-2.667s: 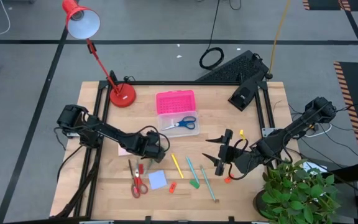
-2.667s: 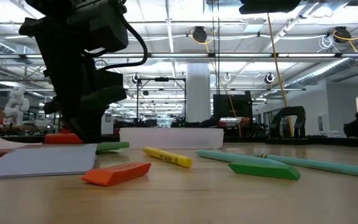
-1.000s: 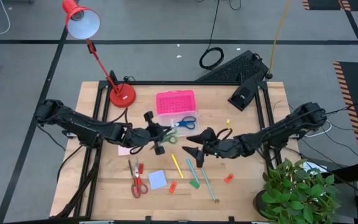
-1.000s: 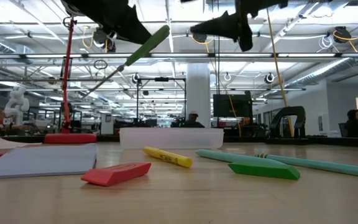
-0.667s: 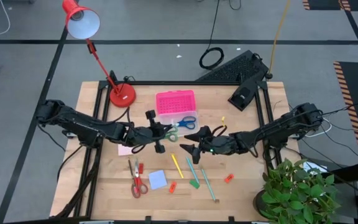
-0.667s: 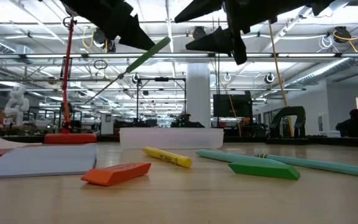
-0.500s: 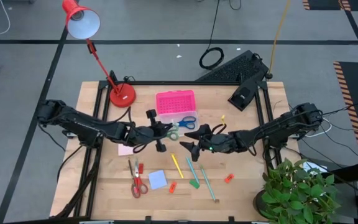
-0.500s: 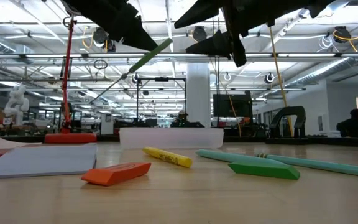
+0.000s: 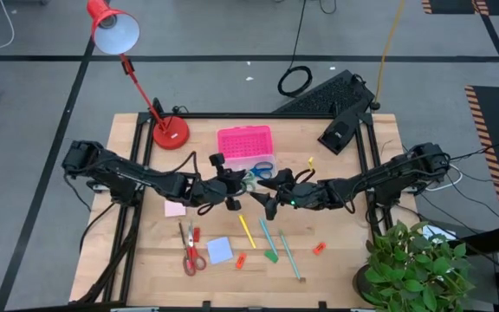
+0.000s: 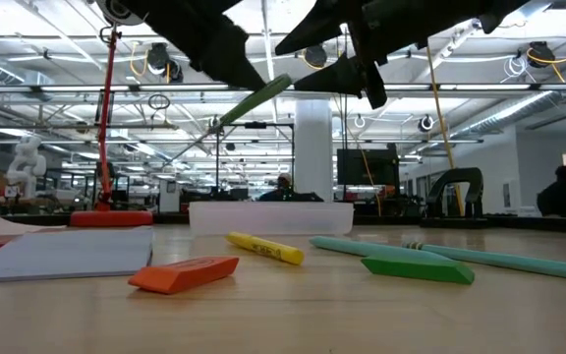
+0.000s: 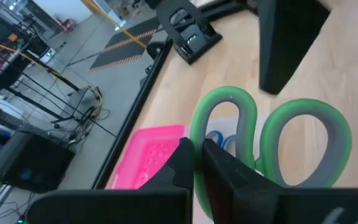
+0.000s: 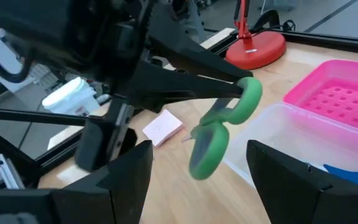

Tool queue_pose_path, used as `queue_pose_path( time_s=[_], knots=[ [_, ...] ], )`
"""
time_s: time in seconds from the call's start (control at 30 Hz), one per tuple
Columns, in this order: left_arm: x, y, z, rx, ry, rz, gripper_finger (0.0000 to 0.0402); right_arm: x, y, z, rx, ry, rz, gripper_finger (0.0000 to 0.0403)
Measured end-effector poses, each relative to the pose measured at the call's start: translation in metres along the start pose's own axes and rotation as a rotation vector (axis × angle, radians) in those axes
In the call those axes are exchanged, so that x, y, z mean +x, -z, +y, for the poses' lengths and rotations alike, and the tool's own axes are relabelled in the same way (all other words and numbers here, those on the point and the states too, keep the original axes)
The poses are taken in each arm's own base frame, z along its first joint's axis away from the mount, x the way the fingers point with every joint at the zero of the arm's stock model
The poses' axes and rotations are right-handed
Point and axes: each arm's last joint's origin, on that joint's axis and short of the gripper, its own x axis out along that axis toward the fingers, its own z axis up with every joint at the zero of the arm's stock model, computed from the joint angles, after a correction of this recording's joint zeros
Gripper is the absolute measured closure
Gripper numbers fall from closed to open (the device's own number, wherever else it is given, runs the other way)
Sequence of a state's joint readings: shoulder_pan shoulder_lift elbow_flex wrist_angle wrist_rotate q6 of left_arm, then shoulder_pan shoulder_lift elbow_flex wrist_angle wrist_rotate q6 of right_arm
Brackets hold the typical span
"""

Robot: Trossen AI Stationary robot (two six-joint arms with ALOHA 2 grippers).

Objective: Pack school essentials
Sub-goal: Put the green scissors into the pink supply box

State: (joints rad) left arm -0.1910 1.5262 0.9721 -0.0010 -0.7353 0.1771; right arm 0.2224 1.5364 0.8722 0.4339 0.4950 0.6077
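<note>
A: Left gripper (image 9: 230,185)?
B: It's gripping the green-handled scissors (image 9: 247,181) in the air, by the front edge of the clear box (image 9: 232,162).
A: Right gripper (image 9: 276,192)?
B: It's hanging just beside those scissors with fingers partly open, one green handle between them but not gripped.
A: Rest?
B: Blue-handled scissors (image 9: 262,170) are lying in the box; red-handled scissors (image 9: 190,255), blue note pad (image 9: 220,250) and pencils (image 9: 268,237) are lying on the table (image 9: 345,269).
</note>
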Motion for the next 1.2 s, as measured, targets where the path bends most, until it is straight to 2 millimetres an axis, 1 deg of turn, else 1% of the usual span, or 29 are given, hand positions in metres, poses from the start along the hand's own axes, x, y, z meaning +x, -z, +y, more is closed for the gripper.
queue_pose_path(
  time_s=[0.13,0.27,0.4,0.73,0.83,0.93,1.07,1.2],
  knots=[
    [0.001,-0.003,0.0,-0.019,0.0,-0.006,0.0383,0.002,0.0,-0.005,-0.011,0.025,0.016,0.0151],
    [0.0,-0.004,0.0,-0.03,-0.002,-0.009,0.0383,0.004,0.0,-0.01,-0.015,0.058,0.034,0.017],
    [0.0,-0.004,0.0,-0.035,-0.003,-0.009,0.0383,0.004,0.0,-0.011,-0.014,0.057,0.033,0.0208],
    [0.001,-0.005,0.001,-0.061,-0.012,-0.016,0.0382,0.006,-0.003,-0.013,-0.032,0.059,0.025,0.0334],
    [0.001,-0.005,0.001,-0.067,-0.017,-0.018,0.0382,0.006,-0.003,-0.014,-0.039,0.069,0.021,0.0361],
    [0.0,-0.005,0.0,-0.074,-0.016,-0.018,0.0378,0.006,-0.003,-0.014,-0.047,0.075,0.019,0.0372],
    [0.0,-0.006,0.0,-0.093,0.0,-0.029,0.035,0.006,-0.003,-0.015,-0.056,0.075,0.022,0.0369],
    [0.0,-0.007,-0.001,-0.119,0.022,-0.038,0.0294,0.006,-0.003,-0.014,-0.06,0.069,0.021,0.0369]
  ],
)
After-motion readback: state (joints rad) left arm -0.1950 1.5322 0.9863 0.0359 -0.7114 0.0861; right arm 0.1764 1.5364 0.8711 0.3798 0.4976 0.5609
